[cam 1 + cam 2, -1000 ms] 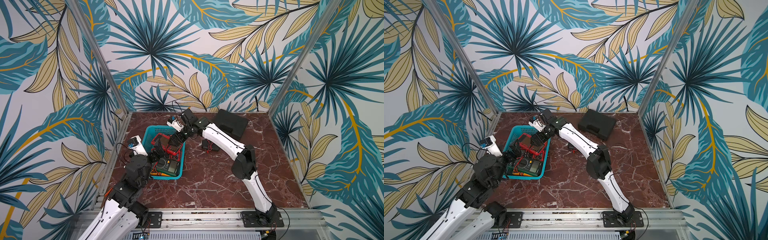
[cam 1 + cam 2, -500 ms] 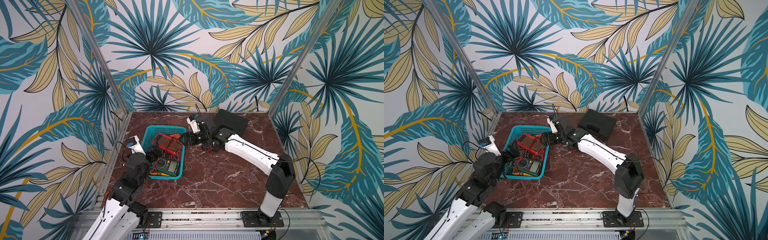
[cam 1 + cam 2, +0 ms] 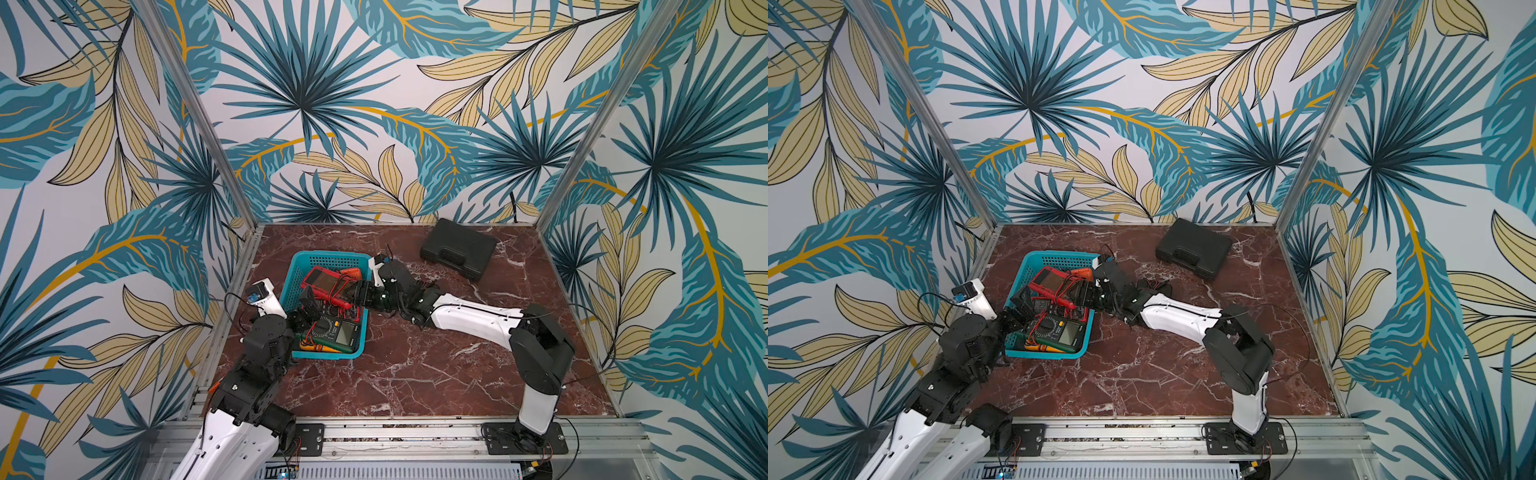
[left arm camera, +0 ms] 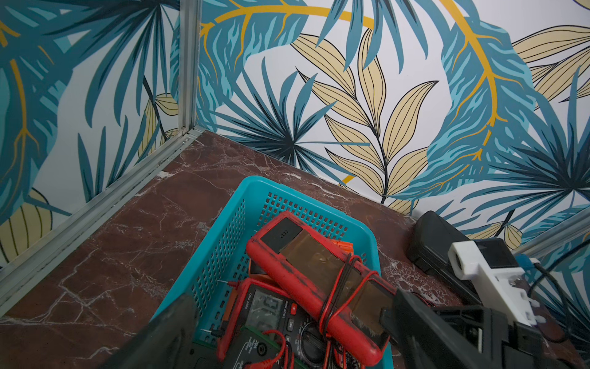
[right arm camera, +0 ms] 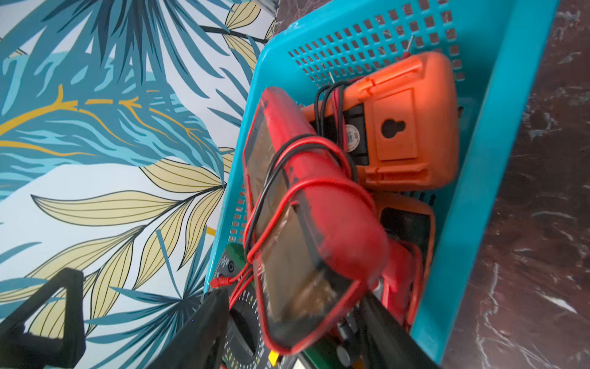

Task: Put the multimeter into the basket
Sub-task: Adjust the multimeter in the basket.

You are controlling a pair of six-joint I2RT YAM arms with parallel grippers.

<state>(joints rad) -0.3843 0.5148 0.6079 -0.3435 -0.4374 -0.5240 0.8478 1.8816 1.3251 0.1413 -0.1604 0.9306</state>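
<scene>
The teal basket (image 3: 328,255) (image 3: 1059,254) stands at the left of the marble floor and holds several meters. On top lies a red multimeter (image 3: 326,282) (image 3: 1052,282) (image 4: 319,274) (image 5: 313,207) wrapped in red and black leads, leaning across the others. My right gripper (image 3: 353,293) (image 3: 1081,293) (image 5: 295,300) reaches in over the basket's right wall. Its jaws are partly closed and straddle the multimeter's near end, with a gap showing at each finger. My left gripper (image 3: 305,309) (image 3: 1021,309) (image 4: 287,332) hangs wide open over the basket's near-left part, holding nothing.
A green-and-black meter (image 3: 336,332) lies at the basket's near end and an orange one (image 5: 405,121) at its far end. A black hard case (image 3: 459,248) (image 3: 1194,248) sits at the back right. Aluminium posts and patterned walls close in three sides.
My right arm has folded down and back, drawing its gripper from over the basket's middle to its right wall, with its jaws narrowing. The left arm has pulled back slightly.
</scene>
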